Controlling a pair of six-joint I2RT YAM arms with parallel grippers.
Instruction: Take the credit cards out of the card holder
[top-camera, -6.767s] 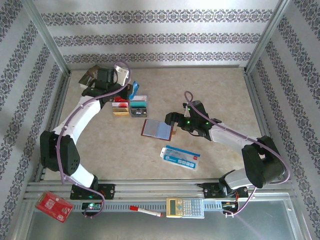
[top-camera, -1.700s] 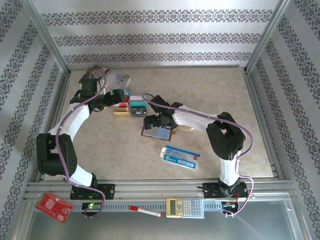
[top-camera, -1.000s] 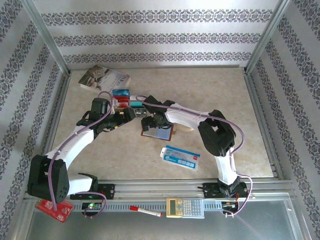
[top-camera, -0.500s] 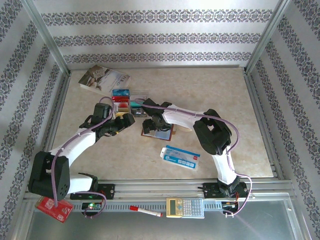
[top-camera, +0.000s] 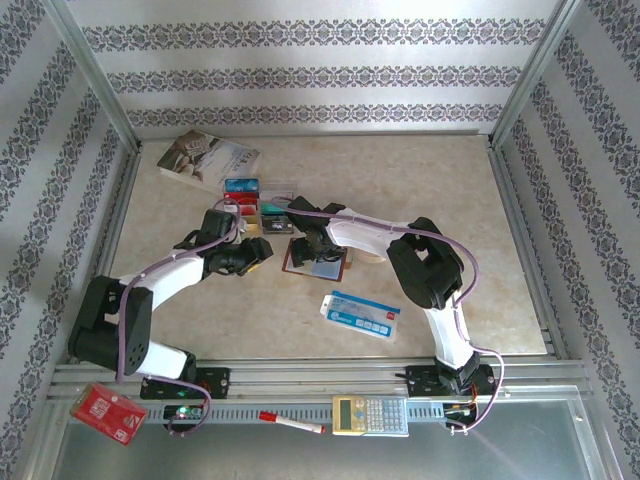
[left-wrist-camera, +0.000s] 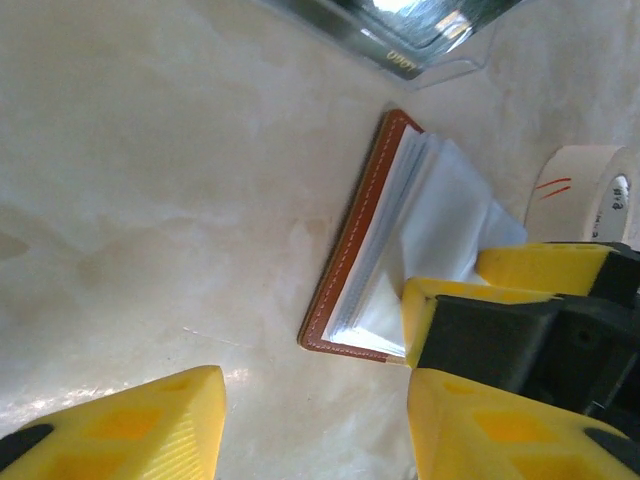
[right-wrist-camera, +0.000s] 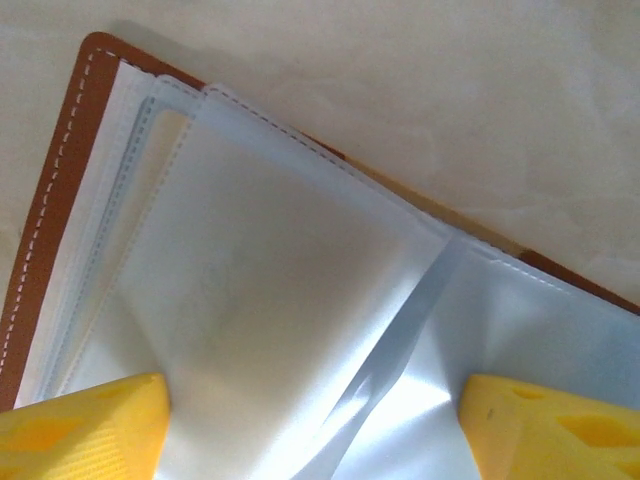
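Tape roll (left-wrist-camera: 590, 190) beside card holder (left-wrist-camera: 430, 220) (left wrist)

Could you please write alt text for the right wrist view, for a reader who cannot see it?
An open card holder with a brown stitched cover lies on a pale table, its clear plastic sleeves fanned out. The right gripper is over the sleeves, its yellow jaws apart at the bottom corners.
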